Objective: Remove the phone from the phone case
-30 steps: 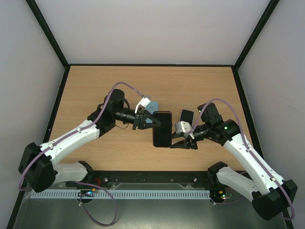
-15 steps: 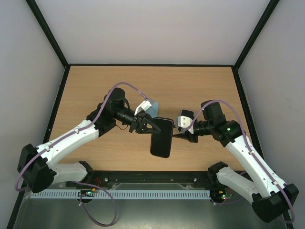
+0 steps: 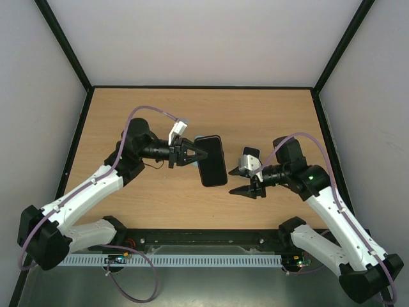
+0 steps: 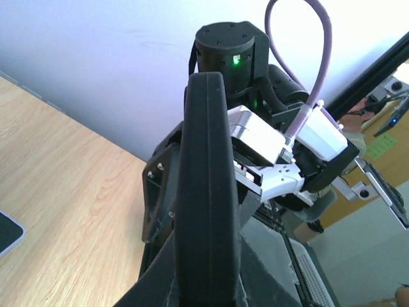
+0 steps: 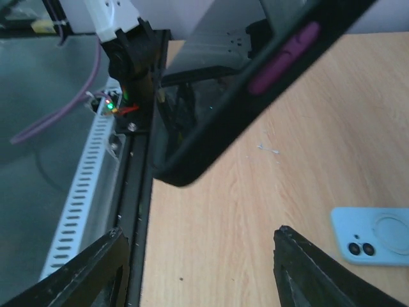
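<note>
Three white walls (image 3: 204, 38) close in our wooden desk (image 3: 192, 109), with black frame posts (image 3: 64, 43) at the corners. A black rail (image 3: 204, 242) and a slotted white cable duct (image 3: 192, 261) run along the near edge. The far half of the desk is bare wood, giving us open room there.

Mid-desk, the left gripper (image 3: 200, 155) has its fingers clamped on the phone (image 3: 212, 163). The phone sits in its black phone case (image 5: 230, 118) with a magenta side button (image 5: 281, 57) and is lifted off the wood and tilted. Just right of it, not touching, the right gripper (image 3: 238, 181) hangs with its fingers (image 5: 307, 262) spread wide, holding nothing.

A small black flat object (image 3: 250, 155) lies just behind that gripper. We also see a light blue slab (image 5: 374, 236) with two lenses lying on the wood; we cannot tell whether it is a phone or a case.
</note>
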`<act>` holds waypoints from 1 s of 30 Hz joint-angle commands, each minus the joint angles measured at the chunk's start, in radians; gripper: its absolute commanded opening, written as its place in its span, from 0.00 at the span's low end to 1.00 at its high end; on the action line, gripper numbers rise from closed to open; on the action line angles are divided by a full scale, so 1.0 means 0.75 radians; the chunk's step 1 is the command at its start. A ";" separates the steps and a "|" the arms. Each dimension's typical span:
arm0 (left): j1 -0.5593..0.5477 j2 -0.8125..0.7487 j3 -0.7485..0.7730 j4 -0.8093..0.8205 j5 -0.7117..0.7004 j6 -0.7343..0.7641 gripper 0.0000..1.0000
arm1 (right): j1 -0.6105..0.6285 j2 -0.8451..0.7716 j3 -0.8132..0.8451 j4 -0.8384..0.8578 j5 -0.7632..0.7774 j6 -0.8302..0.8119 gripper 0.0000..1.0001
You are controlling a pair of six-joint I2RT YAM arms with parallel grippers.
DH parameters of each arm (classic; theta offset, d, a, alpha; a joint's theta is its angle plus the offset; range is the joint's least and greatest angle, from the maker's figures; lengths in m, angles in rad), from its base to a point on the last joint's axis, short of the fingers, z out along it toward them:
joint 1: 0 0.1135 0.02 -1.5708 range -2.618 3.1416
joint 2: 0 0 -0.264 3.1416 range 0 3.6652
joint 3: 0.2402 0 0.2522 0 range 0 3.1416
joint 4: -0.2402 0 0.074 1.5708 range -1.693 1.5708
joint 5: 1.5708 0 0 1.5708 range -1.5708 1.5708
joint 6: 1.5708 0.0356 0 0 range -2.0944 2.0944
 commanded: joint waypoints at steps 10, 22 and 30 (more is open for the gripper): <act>-0.022 0.023 -0.021 0.304 -0.004 -0.141 0.03 | -0.002 0.101 0.153 -0.124 -0.220 -0.002 0.39; -0.055 0.046 0.004 0.264 0.030 -0.126 0.03 | -0.002 0.102 0.161 -0.119 -0.205 -0.023 0.18; -0.095 0.116 -0.033 0.631 0.145 -0.596 0.03 | -0.002 0.109 0.158 -0.135 -0.035 -0.309 0.08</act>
